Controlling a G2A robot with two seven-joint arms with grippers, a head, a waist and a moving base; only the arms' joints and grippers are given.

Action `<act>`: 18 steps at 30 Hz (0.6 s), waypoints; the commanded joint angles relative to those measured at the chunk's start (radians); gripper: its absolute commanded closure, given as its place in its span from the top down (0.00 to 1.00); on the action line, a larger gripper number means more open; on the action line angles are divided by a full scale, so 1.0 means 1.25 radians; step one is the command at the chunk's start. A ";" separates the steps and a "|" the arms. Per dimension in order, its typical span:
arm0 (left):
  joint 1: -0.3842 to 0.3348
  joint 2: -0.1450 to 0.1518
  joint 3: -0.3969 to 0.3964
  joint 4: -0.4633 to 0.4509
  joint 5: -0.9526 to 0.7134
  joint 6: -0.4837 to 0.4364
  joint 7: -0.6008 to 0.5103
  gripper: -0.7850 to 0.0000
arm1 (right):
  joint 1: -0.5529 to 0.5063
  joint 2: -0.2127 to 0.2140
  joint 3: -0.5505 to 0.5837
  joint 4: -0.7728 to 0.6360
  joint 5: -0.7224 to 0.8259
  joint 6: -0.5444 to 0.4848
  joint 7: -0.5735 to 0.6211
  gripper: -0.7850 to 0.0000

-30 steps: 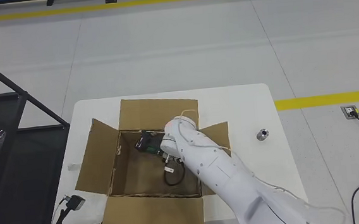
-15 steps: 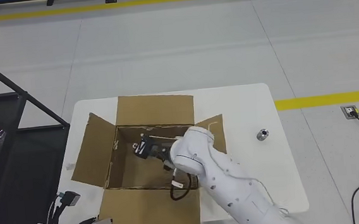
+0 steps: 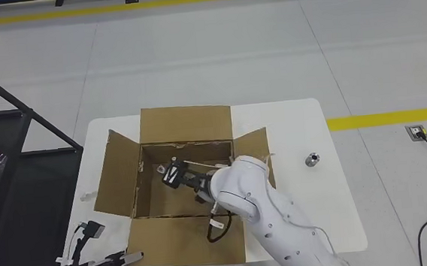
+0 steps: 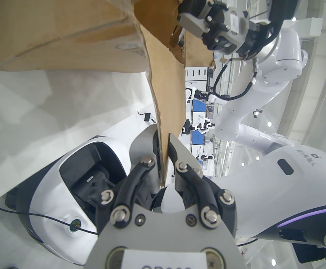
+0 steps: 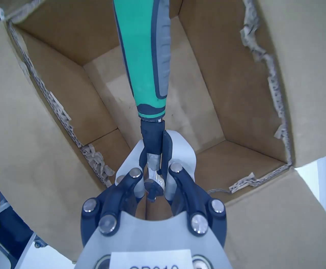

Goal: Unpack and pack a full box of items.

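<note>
Right jaws clamp green-handled tool (image 5: 142,56) (left jaws: box flap (image 4: 166,102)).

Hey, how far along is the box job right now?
Done: the box stands open, a small metal cylinder out on the table. In hand: the right tool grips a green-handled item inside the box; the left tool pinches the front flap. Left: the box floor looks bare, so little unpacking probably remains.

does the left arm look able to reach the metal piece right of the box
Probably not: its jaws are shut on the near flap, and the metal piece lies beyond the box and right arm.
</note>
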 commanded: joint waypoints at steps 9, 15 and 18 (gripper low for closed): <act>-0.005 -0.002 -0.008 0.012 -0.019 0.005 -0.032 1.00 | -0.134 0.037 0.150 -0.329 -0.082 0.077 0.015 0.00; -0.005 -0.003 -0.012 0.027 -0.033 -0.006 -0.063 1.00 | -0.260 0.059 0.312 -0.535 -0.124 0.138 0.066 0.00; -0.006 -0.004 -0.013 0.040 -0.044 -0.010 -0.075 1.00 | -0.271 0.066 0.388 -0.520 -0.134 0.176 0.108 0.00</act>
